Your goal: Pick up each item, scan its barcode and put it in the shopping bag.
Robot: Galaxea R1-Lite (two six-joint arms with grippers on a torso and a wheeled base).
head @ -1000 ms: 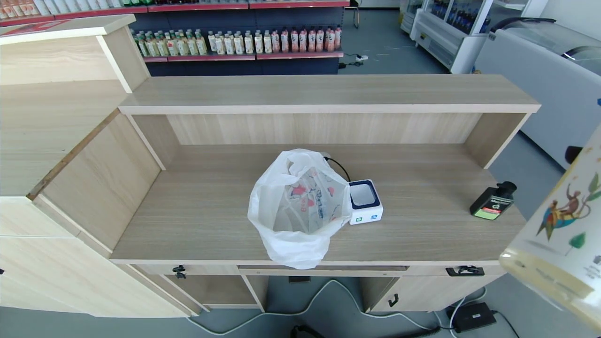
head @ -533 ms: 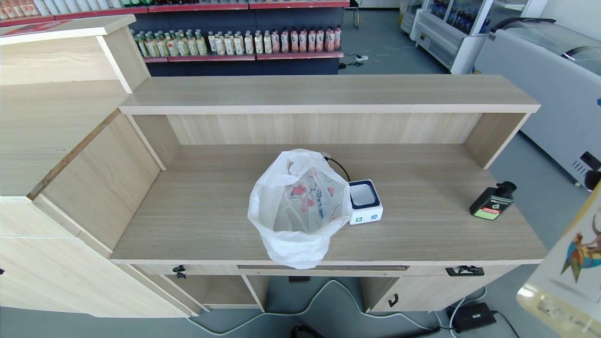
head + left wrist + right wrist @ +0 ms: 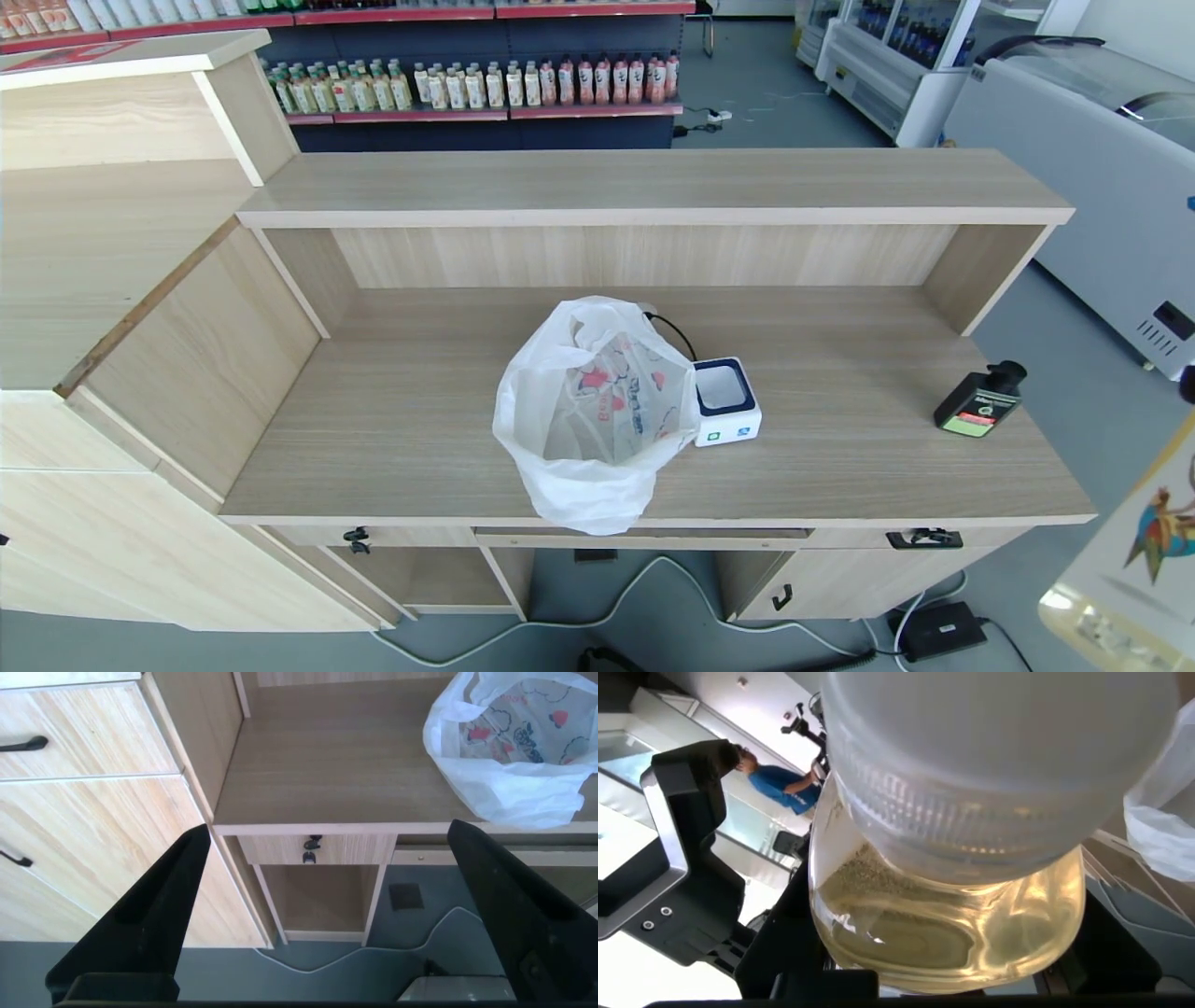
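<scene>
**R pincer pinching bottle off desk's right end; L pincer spread, high by desk front**

Light-wood desk point(image 3: 840, 467) w/ a raised back shelf carries everything else. White thin-plastic shopping bag point(image 3: 588, 420) w/ red and blue print stands open approx. mid-desk. It sits near the front edge, its bottom lapping just over that edge.

Clear plastic bottle point(image 3: 952, 877), w/ pale yellow contents and a whitish ribbed cap, is off the desk. In head view it shows tilted past the desk's right front corner, w/ a cream label and a coloured bird print. It's well apart from the bag.

Small white scan box w/ dark blue top rim point(image 3: 725, 401) sits just beside the bag, on the bag's right, touching or nearly so. A black cable runs from behind the bag toward the box.

Black bottle-shaped item w/ green and red label point(image 3: 978, 401) stands upright near the desk's right end. It's well apart from the scan box.

R pincer point(image 3: 952, 947) has black fingers either side of the clear plastic bottle, pinching it.

L pincer point(image 3: 329, 835) has its two black fingers spread wide w/ nothing btwn them. It hangs above desk-top level in front of the desk's left part. The bag is off to one side of it.
</scene>
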